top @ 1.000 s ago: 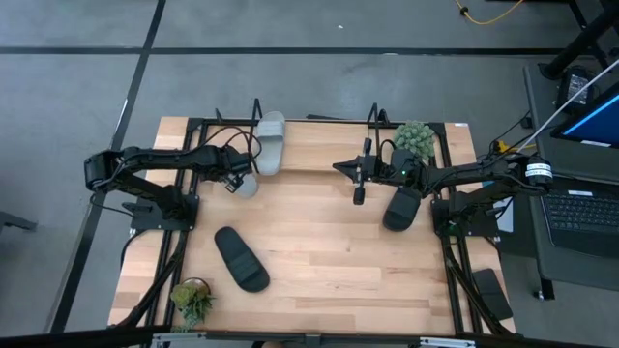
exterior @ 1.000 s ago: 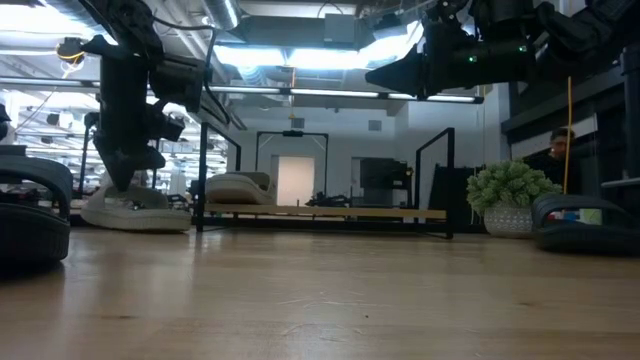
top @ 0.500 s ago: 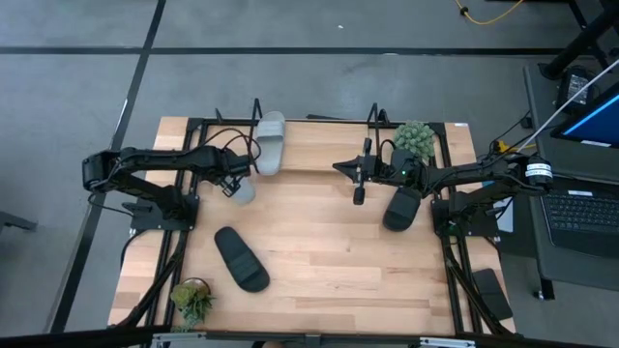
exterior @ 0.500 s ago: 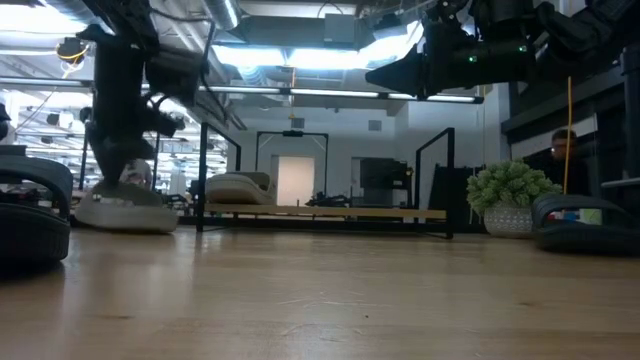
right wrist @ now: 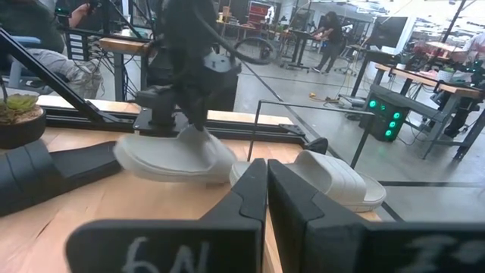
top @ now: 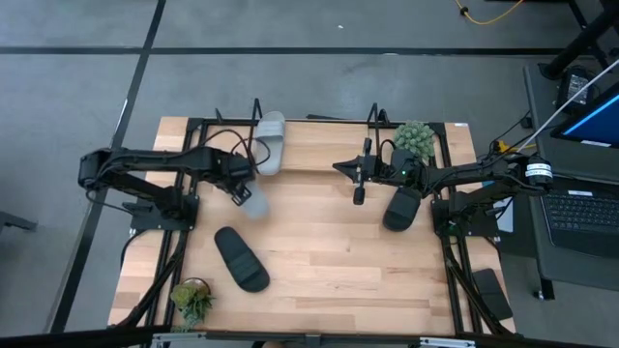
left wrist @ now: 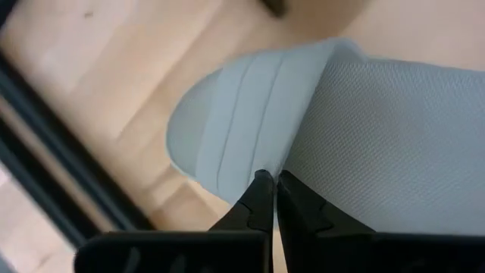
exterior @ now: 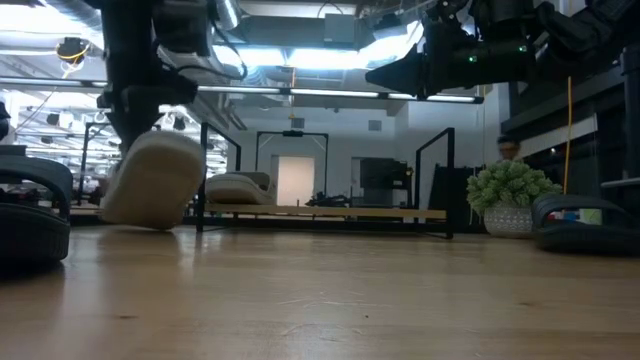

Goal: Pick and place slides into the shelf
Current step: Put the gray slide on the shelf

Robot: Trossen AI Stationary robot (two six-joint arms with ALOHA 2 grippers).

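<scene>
My left gripper (top: 237,186) is shut on a light grey slide (top: 250,199) just in front of the shelf's left end. The slide shows tilted in the low view (exterior: 150,180). A second grey slide (top: 271,142) lies flat on the shelf (top: 319,172), a low black wire rack with a wooden base at the far side. One black slide (top: 241,258) lies sole-down on the table near the left front. The other black slide (top: 401,208) lies under the right arm. My right gripper (top: 338,166) hovers shut above the shelf's right half. My left gripper pinches the grey slide between its two fingers at the strap's edge (left wrist: 258,163), where the ribbed strap meets the textured footbed. The fingers (exterior: 135,105) come from above, pointing down. The slide hangs tilted below them, sole toward the near side; whether its lower end (exterior: 140,220) touches the table I cannot tell.
A potted plant (top: 414,140) stands at the far right by the shelf's end, a smaller one (top: 193,298) at the near left corner. A black frame (top: 189,126) rims the table. Bare wood lies in the middle and near right (top: 358,271). People show in the room behind.
My left gripper has moved a little toward the near edge and the right and has risen with the grey slide. The slide, which lay flat on the table, is now tipped up steeply with its sole toward the near side.
</scene>
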